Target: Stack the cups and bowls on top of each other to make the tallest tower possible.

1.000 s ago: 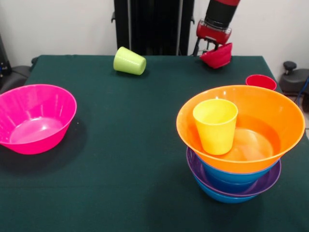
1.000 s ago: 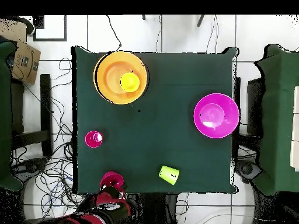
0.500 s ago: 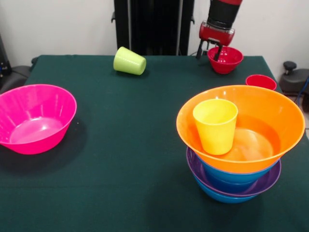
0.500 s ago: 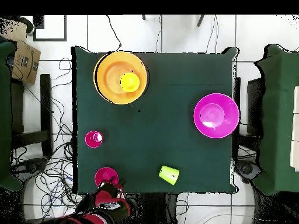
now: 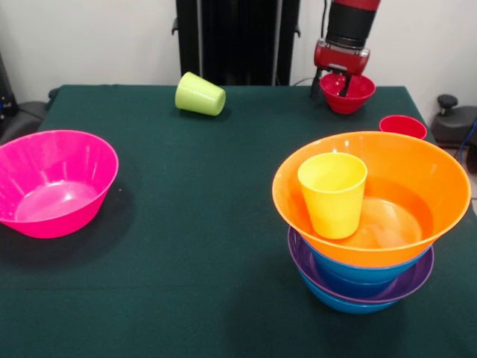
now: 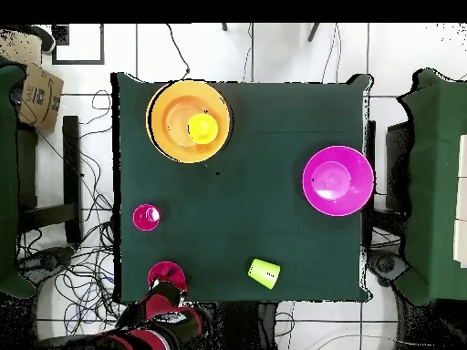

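My gripper (image 5: 332,84) stands open over the small red bowl (image 5: 358,101), one finger inside it and one at its left rim. That bowl sits upright on the table near the far edge, and from overhead it (image 6: 165,273) lies just beyond the gripper (image 6: 164,290). The tower stands at the near right: a blue bowl (image 5: 346,302), a purple bowl (image 5: 417,280), another blue bowl (image 5: 350,272), then the wide orange bowl (image 5: 432,160) with the yellow cup (image 5: 332,192) upright inside. A red cup (image 5: 403,125) stands behind the tower. The lime green cup (image 5: 200,95) lies on its side.
A large pink bowl (image 5: 56,179) sits alone at the left of the dark green table (image 5: 209,224). Overhead, it (image 6: 337,180) is at the right, and cables cover the floor around the table.
The red bowl, tilted in the gripper a second ago, now sits upright on the table. The gripper has shifted slightly right over it.
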`<action>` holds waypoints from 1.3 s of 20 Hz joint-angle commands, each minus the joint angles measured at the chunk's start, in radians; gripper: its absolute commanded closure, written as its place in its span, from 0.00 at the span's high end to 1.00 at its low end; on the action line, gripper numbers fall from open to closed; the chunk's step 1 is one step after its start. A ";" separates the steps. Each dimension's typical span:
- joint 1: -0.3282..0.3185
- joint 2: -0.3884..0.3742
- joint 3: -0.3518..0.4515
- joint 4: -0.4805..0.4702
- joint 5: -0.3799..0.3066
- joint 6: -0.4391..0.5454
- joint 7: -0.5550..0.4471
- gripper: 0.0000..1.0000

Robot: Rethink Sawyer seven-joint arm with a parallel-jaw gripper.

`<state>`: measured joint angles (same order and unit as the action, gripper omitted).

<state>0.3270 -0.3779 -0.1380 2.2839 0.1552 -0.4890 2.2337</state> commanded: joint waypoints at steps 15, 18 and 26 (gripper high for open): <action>-0.013 0.034 0.119 -0.126 0.034 0.000 0.192 0.00; -0.034 -0.079 0.103 -0.065 0.005 0.057 0.170 0.00; -0.121 -0.552 0.033 0.066 -0.066 0.511 0.020 0.00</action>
<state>0.2591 -0.6649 -0.1249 2.3337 0.1322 -0.2930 2.2452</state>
